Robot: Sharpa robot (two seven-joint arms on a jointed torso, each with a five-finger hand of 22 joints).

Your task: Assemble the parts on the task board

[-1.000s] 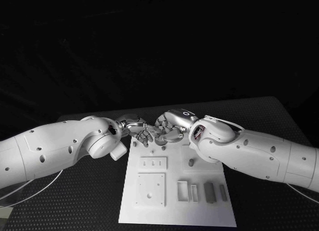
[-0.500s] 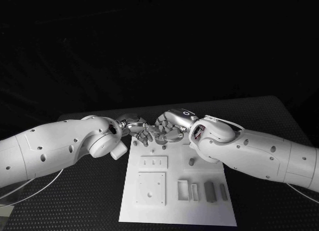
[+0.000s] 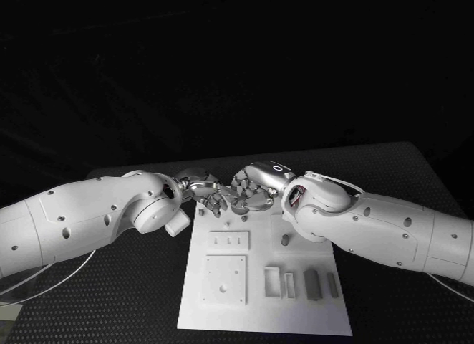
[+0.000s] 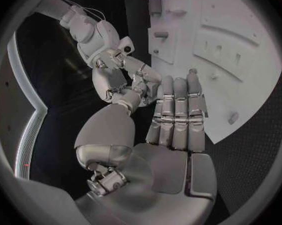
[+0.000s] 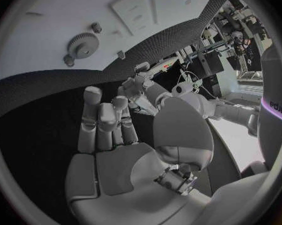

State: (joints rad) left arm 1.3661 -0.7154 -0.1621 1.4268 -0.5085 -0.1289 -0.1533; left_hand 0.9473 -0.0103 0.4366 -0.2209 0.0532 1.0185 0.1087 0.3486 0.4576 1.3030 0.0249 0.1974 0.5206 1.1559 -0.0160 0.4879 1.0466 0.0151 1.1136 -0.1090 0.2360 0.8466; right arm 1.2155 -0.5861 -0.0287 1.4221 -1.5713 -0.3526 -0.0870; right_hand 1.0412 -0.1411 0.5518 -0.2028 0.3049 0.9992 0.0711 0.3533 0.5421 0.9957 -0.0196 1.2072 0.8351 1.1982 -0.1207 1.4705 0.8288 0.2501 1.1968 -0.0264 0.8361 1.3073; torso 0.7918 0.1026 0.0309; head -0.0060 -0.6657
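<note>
Risk — left hand (image 3: 209, 198) and right hand (image 3: 253, 192) crowd the task board's (image 3: 260, 319) far edge | fingertips meeting (holding anything? cannot tell) | clash could knock loose parts.

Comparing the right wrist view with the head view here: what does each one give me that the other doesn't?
The right wrist view adds a gear lying on the task board, and the right hand with its palm bare and holding nothing. The head view adds the grey parts beside the board's near slots. Both show the board, and the left hand close to the right hand.
</note>
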